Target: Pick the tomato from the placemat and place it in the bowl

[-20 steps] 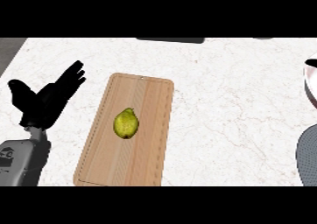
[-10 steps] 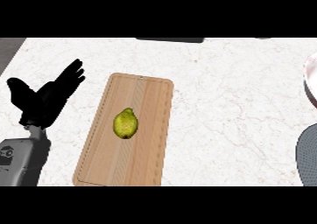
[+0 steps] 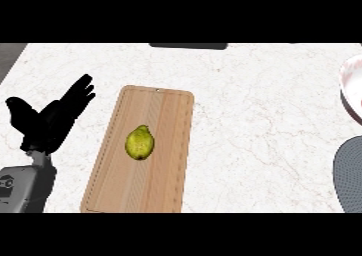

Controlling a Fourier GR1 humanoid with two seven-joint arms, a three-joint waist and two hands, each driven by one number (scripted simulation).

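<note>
A yellow-green fruit (image 3: pixel 139 142) is shown lying on its side at the middle of a wooden board (image 3: pixel 166 165) on the table (image 3: pixel 265 120). The left hand (image 3: pixel 49 121) is held left of the board, fingers (image 3: pixel 79 94) spread and empty. The right hand is not seen. A white bowl (image 3: pixel 355 90) is cut by the edge far right of the board. For a sound pick, the fruit should be approached from above and closed on across its narrow width.
</note>
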